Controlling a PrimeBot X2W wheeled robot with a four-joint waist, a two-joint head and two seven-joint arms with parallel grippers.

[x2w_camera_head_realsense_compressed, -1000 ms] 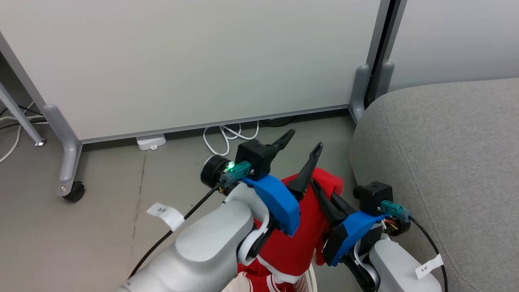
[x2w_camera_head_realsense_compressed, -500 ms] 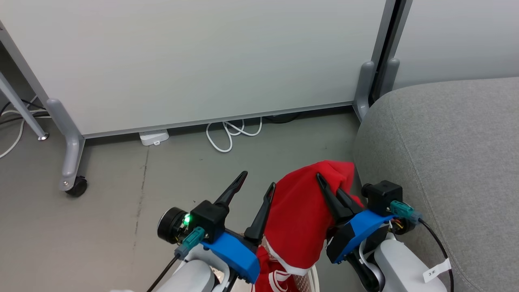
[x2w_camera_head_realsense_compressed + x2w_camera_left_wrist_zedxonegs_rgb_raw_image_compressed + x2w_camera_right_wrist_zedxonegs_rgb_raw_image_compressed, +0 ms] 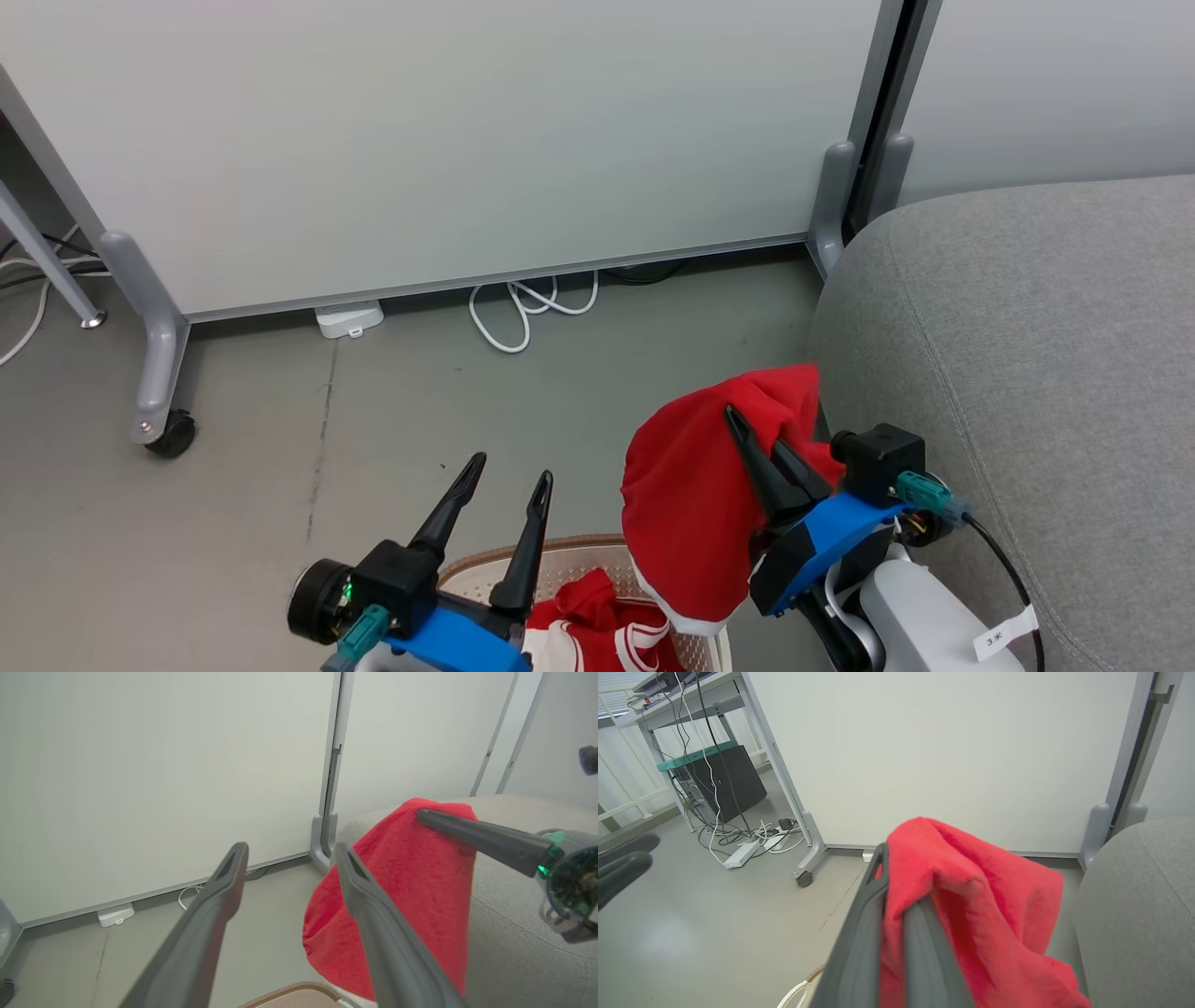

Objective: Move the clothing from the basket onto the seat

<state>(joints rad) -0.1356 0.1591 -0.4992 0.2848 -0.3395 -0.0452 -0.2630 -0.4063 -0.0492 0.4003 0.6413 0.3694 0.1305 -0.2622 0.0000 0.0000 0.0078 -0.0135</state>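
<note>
Just beside the rounded end of the light grey sofa (image 3: 1027, 373), the right gripper (image 3: 752, 429) has its two dark fingers pressed together on a fold of a bright red garment (image 3: 686, 504). The cloth is draped over the fingertips and hangs from them in a loose bag, off the floor. Its white-edged lower hem dangles above the sofa-side end of the laundry basket (image 3: 579, 545). The top of the garment is close to the sofa's end; whether it touches the upholstery I cannot tell. In the right wrist view the red cloth is bunched between and over the two fingers, with the sofa's grey curve just beside it.

The basket stands on the grey floor near the sofa's end, its brown woven-look rim and a strip of perforated cream wall showing at the bottom of the head view. More red clothing (image 3: 597, 611) with white stripes lies inside it.

Farther from the sofa, the left gripper (image 3: 512, 469) hovers above the basket's rim, fingers spread wide and holding nothing. In the left wrist view the hanging garment shows past its sofa-side finger.

Beyond the sofa's end stands a pale partition panel (image 3: 467, 140) on grey feet. A coiled white cable (image 3: 523, 317) and a white power adapter (image 3: 347, 320) lie at its foot, and a black caster (image 3: 173, 435) sits farthest from the sofa.
</note>
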